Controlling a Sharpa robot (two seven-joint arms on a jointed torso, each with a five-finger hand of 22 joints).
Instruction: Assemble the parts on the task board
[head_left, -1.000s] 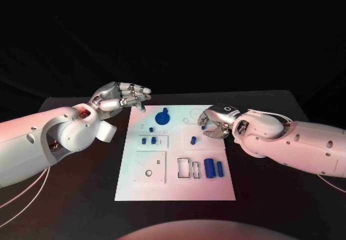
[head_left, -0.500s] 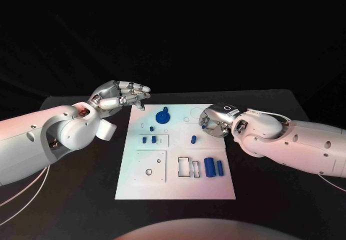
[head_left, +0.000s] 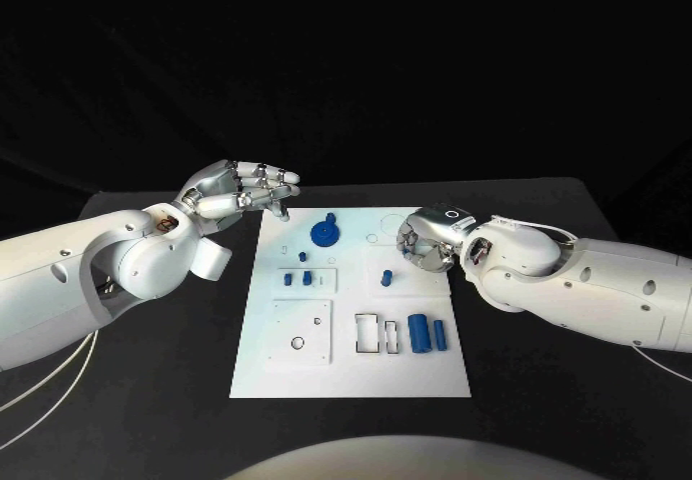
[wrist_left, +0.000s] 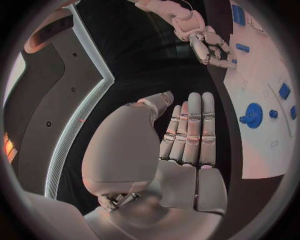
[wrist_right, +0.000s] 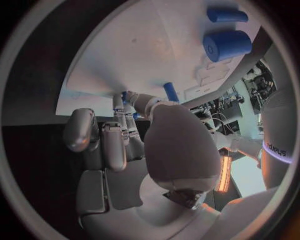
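The white task board (head_left: 361, 375) lies in the middle of the table. On it are a round blue part (head_left: 326, 235), two small blue pegs (head_left: 297, 280), a single upright peg (head_left: 387, 277) and two blue cylinders (head_left: 427, 333). My left hand (head_left: 238, 192) hovers off the board's far left corner. Its fingers (wrist_left: 190, 130) are straight and hold nothing. My right hand (head_left: 430, 243) hangs over the board's right edge near the single peg (wrist_right: 170, 92), fingers curled toward the thumb. Blue slivers show between them, and I cannot tell whether it holds anything.
The board's near half carries a square plate with small holes (head_left: 303, 335) and rectangular slots (head_left: 368, 335) beside the cylinders (wrist_right: 228, 46). Black table (head_left: 548, 400) surrounds the board on every side.
My right hand has crept slightly toward the board's far end and curled its fingers in. The left hand has barely shifted. The parts on the board have not moved.
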